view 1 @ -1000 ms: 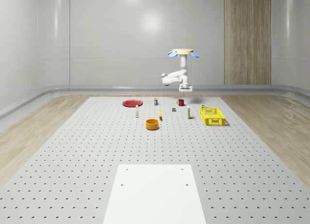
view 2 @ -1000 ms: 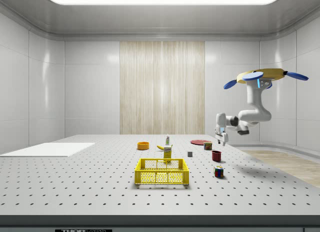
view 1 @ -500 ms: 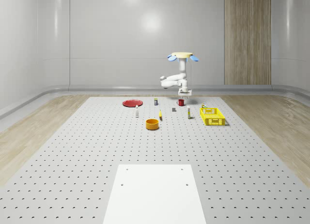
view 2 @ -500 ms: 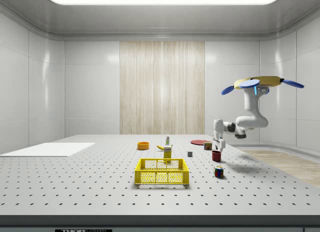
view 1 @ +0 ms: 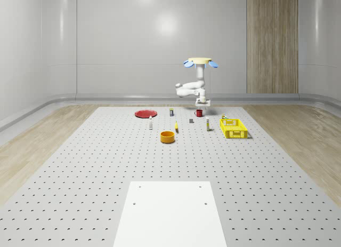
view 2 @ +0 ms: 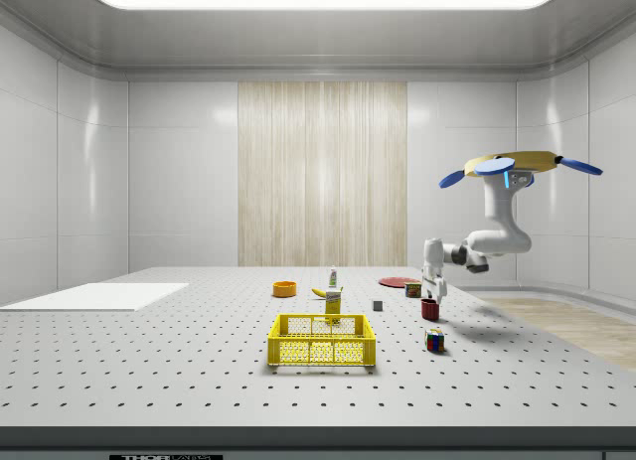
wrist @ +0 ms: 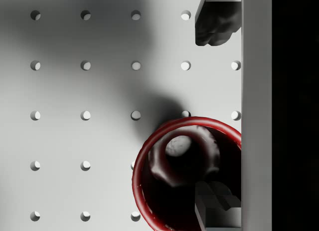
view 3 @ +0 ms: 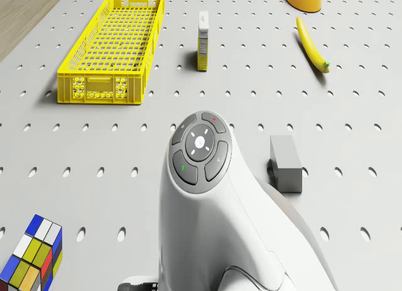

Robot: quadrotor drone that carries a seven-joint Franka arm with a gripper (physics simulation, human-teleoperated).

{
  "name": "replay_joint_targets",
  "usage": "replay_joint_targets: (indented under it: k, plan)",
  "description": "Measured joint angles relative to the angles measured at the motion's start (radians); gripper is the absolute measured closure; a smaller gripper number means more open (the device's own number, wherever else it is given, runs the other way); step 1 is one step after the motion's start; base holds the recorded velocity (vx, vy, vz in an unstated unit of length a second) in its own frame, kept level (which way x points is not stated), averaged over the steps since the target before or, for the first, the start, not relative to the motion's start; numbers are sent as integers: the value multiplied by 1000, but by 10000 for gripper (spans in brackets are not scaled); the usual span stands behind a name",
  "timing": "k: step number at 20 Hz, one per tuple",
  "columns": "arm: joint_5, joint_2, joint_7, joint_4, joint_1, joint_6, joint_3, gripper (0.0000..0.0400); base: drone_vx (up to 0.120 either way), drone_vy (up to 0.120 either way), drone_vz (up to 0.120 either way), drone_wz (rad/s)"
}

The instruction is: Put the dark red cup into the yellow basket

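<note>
The drone (view 2: 525, 163) hovered in the air over the far part of the worktop (view 1: 106, 167), above and a bit behind the cup (view 2: 430, 309). Its white arm (view 2: 492, 236) bent down toward the cup, and the pincer (view 2: 431, 293) hung just above the cup's rim.

In the wrist view the cup (wrist: 187, 173) stood upright on the worktop, right under the pincer. The pincer was open. One finger (wrist: 214, 24) was outside the rim, and the other finger (wrist: 217, 203) was over the cup's dark inside. It held nothing.

The basket (view 2: 321, 341) sat on the worktop, well apart from the cup, toward the side view's left. In the drone view the basket (view 3: 116, 49) had nothing in it. A small carton (view 3: 203, 41) stood near the basket, and a banana (view 3: 312, 46) lay farther from it. An orange bowl (view 1: 168, 136) sat beyond the banana. A grey block (view 3: 286, 163) lay near the cup, and a colour cube (view 2: 434, 340) sat between the cup and the basket, closer to the cup. A red plate (view 1: 145, 113) lay far from the basket, on the whole-scene view's left.
</note>
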Motion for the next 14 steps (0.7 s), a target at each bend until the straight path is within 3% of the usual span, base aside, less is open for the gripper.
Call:
replay_joint_targets:
  k: [4, 14]
  plan:
    - [-32, -17, -2, 9, -2, 29, -37, 0, 0, 0, -100, 0]
    - [-69, -45, -6, 24, -6, 74, -82, 0, 0, 0, 0, 0]
